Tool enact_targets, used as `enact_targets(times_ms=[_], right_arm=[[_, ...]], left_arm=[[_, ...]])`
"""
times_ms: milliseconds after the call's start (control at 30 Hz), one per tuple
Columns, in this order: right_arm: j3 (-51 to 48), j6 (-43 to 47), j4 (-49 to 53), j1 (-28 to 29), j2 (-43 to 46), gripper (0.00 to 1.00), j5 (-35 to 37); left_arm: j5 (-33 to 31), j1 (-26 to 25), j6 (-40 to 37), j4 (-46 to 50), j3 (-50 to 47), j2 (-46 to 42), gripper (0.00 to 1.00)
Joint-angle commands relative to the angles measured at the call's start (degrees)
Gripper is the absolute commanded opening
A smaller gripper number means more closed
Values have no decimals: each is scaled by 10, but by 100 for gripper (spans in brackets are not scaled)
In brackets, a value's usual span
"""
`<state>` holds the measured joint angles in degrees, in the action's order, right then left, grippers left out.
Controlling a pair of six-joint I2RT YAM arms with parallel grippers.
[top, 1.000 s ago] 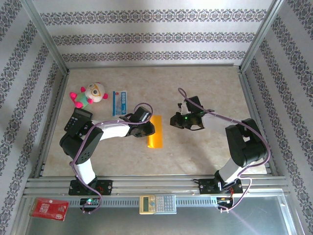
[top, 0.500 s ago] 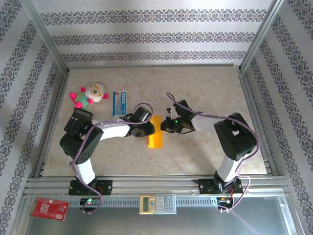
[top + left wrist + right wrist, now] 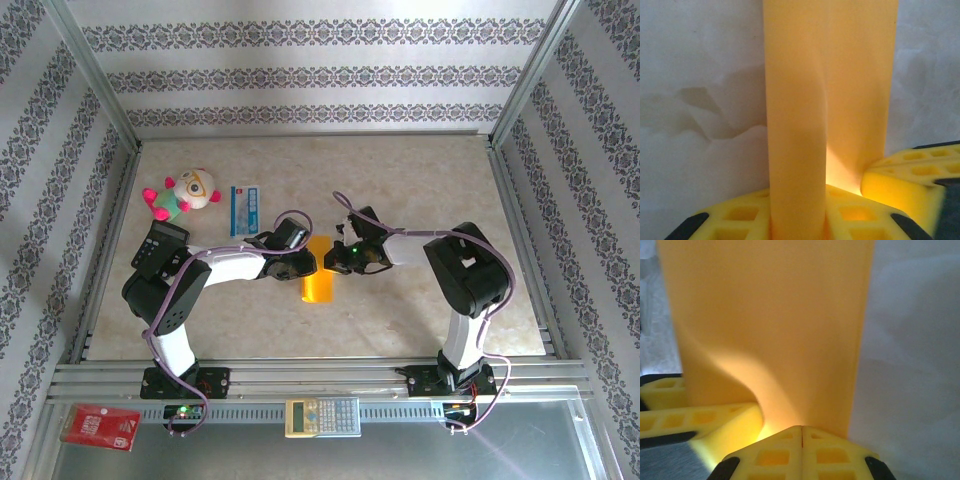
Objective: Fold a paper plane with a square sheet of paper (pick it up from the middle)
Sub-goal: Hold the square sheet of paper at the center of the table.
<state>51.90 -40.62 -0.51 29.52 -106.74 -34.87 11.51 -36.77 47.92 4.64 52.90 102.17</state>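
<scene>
The square sheet of paper (image 3: 320, 283) is orange-yellow and lies mid-table, doubled over into a narrow strip. My left gripper (image 3: 303, 263) comes in from the left and is shut on it. In the left wrist view the curled fold (image 3: 795, 125) stands pinched between the yellow fingers (image 3: 740, 215). My right gripper (image 3: 336, 259) reaches in from the right. Its fingertips (image 3: 785, 455) are shut flat together with nothing between them, and they touch the near edge of the sheet (image 3: 770, 315). No paper plane shape has formed.
A pink-and-white plush toy (image 3: 185, 193), a blue-and-white packet (image 3: 245, 209) and a black calculator (image 3: 160, 247) lie at the left. A beige calculator (image 3: 322, 416) and a red packet (image 3: 100, 427) rest on the front rail. Metal frame posts edge the table.
My right gripper has swung left from open table to the right edge of the paper, staying shut. The left gripper and the paper have held still.
</scene>
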Motion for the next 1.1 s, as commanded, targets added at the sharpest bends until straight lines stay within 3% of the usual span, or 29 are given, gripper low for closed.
enact_targets(times_ms=[0,467,1067], right_arm=[[10,9,22,7,-14,0,31],[-6,20,62,7,-34,0,77],[-23,16,35,-3,-51,0,68]], left_arm=[[-90,6,-18,96,-26,41,27],[-92,5,-21,106,-14,30,29],[-133,5,-47,174,28,-73,53]])
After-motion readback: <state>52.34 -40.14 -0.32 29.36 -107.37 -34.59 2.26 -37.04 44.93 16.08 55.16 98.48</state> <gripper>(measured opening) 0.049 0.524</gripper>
